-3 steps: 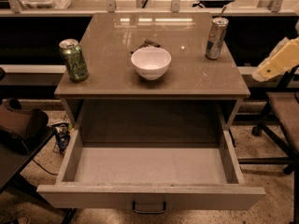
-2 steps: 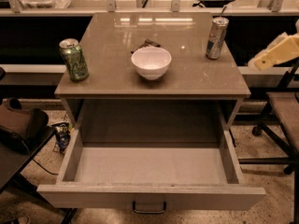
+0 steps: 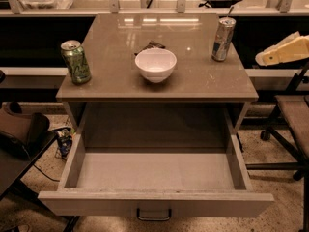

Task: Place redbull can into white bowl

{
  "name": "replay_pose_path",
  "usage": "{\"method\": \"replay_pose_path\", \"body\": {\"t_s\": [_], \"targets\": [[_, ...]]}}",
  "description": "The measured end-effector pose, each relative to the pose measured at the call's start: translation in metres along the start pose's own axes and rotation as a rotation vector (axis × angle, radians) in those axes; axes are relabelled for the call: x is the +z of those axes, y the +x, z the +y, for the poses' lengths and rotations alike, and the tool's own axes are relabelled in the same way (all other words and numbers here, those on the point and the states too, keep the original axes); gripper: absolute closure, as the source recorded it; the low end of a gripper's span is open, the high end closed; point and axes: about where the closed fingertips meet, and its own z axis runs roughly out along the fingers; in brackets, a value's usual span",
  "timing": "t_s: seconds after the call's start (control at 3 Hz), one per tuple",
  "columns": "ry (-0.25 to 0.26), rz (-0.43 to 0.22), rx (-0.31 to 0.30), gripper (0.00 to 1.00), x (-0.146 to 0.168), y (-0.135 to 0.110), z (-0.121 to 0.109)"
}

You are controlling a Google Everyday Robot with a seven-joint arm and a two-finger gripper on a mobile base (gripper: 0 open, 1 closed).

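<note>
Approach under way, nothing grasped yet.
The end effector (image 3: 264,58) hangs off the desk's (image 3: 203,81) right side, near the redbull can (image 3: 223,38) but apart from it. The can stands upright by the right edge, about midway back, and the white bowl (image 3: 155,64) sits empty mid-desk. Grasp, carry and placement all remain. Since the earlier frame, the end effector has moved slightly; can and bowl are unmoved.

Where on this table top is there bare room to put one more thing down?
Bare: the table top between green can and white bowl, between the bowl and redbull can, and the front right corner; also the open drawer floor. Tighter right behind the bowl, where a small dark object lies. The tool hangs right of the table.
</note>
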Motion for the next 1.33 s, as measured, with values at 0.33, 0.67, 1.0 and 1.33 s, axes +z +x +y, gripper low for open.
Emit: {"method": "replay_pose_path", "body": {"t_s": [0.33, 0.67, 1.0, 1.33], "targets": [[-0.001, -0.024, 0.038, 0.00, 0.010, -0.003, 0.004], [-0.015, -0.142, 0.198, 0.00, 0.058, -0.013, -0.003], [-0.029, -0.240, 0.360, 0.00, 0.134, -0.012, -0.018], [-0.040, -0.276, 0.413, 0.00, 0.174, -0.010, -0.020]]}}
